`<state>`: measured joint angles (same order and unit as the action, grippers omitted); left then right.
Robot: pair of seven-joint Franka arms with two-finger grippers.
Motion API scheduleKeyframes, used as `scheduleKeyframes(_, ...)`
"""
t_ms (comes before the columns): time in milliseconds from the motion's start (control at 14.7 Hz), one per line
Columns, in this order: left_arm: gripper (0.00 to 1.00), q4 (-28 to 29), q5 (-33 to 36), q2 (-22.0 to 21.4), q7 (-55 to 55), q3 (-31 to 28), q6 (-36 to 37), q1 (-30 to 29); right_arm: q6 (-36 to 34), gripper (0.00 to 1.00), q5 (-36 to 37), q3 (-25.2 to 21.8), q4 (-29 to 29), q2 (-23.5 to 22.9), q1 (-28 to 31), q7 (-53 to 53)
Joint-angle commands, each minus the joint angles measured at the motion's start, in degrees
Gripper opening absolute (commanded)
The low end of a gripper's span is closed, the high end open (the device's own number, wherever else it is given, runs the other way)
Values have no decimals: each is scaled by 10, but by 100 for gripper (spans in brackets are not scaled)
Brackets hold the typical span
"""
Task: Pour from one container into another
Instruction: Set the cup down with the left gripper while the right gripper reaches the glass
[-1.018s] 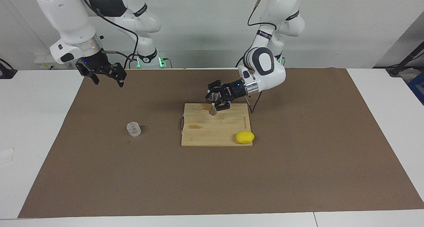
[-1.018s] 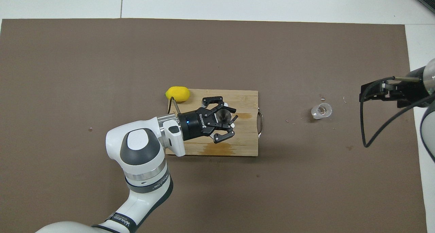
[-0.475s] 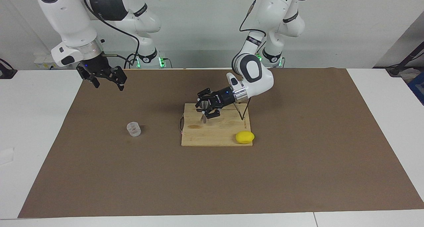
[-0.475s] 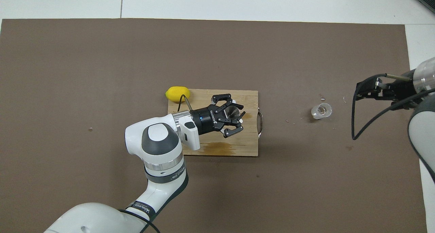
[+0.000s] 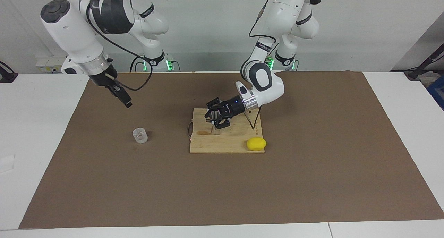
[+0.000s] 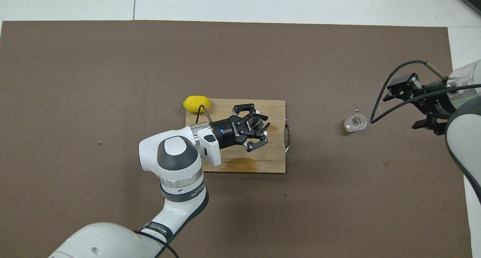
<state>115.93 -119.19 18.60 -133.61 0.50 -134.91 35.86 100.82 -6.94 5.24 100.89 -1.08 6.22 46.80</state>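
Observation:
The clear glass cup point(image 5: 140, 135) stands upright on the brown mat toward the right arm's end; it also shows in the overhead view point(image 6: 355, 122). My left gripper point(image 5: 214, 120) point(image 6: 259, 127) reaches in sideways and is shut on the metal jigger point(image 5: 213, 117) point(image 6: 256, 123). It holds the jigger low over the wooden cutting board point(image 5: 225, 142) point(image 6: 272, 164), mouth up. My right gripper point(image 5: 125, 102) point(image 6: 402, 108) is open and empty. It hangs in the air over the mat beside the cup, apart from it.
A yellow lemon point(image 5: 256, 144) point(image 6: 196, 103) lies at the board's corner toward the left arm's end. A wet stain point(image 6: 240, 164) marks the board's edge nearer the robots. Small bits point(image 6: 355, 108) lie on the mat by the cup.
The left gripper has lowered the jigger over the board and moved it a little toward the right arm's end. The right gripper has turned and come down closer to the cup.

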Motion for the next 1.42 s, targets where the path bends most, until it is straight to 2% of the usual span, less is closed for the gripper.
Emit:
scheduleKeyframes(0, 15, -8, -29, 7, -22, -3, -11, 11, 19, 100, -52, 3, 5, -35, 27, 49)
scheduleKeyframes(339, 16, -5, -37, 11, -28, -3, -11, 19, 66, 100, -119, 3, 6, -101, 70, 161)
scheduleKeyframes(475, 18, -4, -39, 12, -28, -3, -14, 19, 77, 100, -151, 3, 6, -128, 90, 163)
scheduleKeyframes(611, 38, -4, -39, 12, -29, -3, -17, 19, 88, 100, -159, 3, 7, -151, 93, 162)
scheduleKeyframes(678, 44, -3, -39, 12, -28, -3, -18, 19, 108, 100, -168, 3, 20, -153, 92, 161)
scheduleKeyframes(814, 46, -1, -39, 12, -29, -3, -18, 18, 156, 100, -182, 4, 70, -154, 105, 135)
scheduleKeyframes(950, 55, -1, -39, 12, -29, -4, -16, 16, 163, 100, -234, 3, 84, -179, 109, 61)
scheduleKeyframes(1018, 71, -2, -38, 12, -29, -4, -16, 13, 165, 100, -238, 3, 90, -185, 110, 54)
scheduleKeyframes(1086, 100, -1, -37, 12, -29, -4, -16, 11, 167, 100, -244, 3, 92, -190, 113, 54)
scheduleKeyframes(1357, 100, 19, -30, 5, -29, -4, 20, -18, 169, 100, -307, 3, 106, -207, 123, 31)
